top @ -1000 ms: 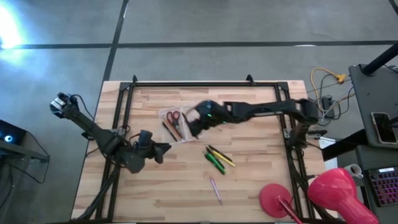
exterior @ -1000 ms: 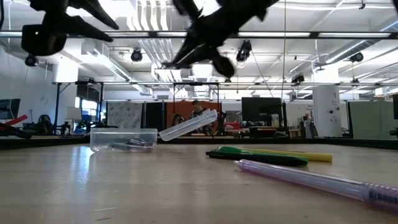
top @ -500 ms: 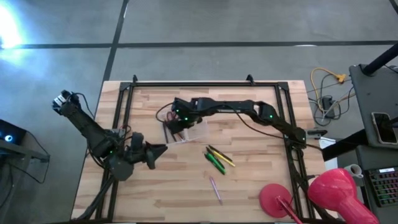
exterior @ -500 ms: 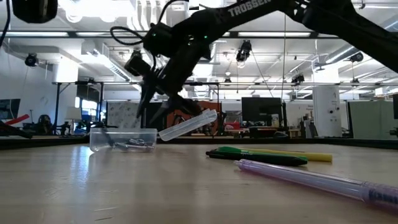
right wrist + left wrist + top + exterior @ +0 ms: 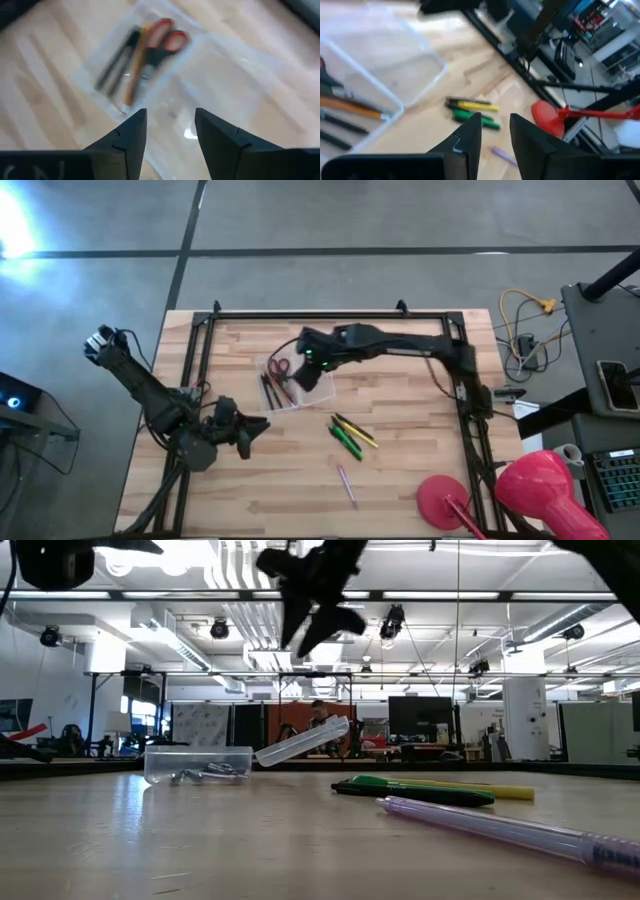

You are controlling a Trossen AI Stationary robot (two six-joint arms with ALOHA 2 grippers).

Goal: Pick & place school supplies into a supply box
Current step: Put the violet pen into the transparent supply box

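The clear supply box [image 5: 297, 401] stands on the table's far middle, its open lid [image 5: 305, 740] leaning up at its right side. Inside lie the red-handled scissors [image 5: 162, 42], an orange pencil [image 5: 136, 65] and dark pens [image 5: 268, 392]. My right gripper [image 5: 170, 130] hovers open above the box [image 5: 220, 85], nothing between its fingers. A green pen [image 5: 345, 442], a yellow one [image 5: 358, 430] and a purple one [image 5: 346, 483] lie on the wood nearer the front. My left gripper [image 5: 262, 426] waits open, left of those pens.
A red round-based object [image 5: 445, 502] stands at the front right corner. A black metal frame [image 5: 300, 315] runs along the table's edges. Bare wood lies between the box and the loose pens [image 5: 472, 112].
My right gripper went toward the table's left and down to the box, opened there, then rose again and drew back a little to the right. It now hangs open above the box. My left gripper stayed beside the pens.
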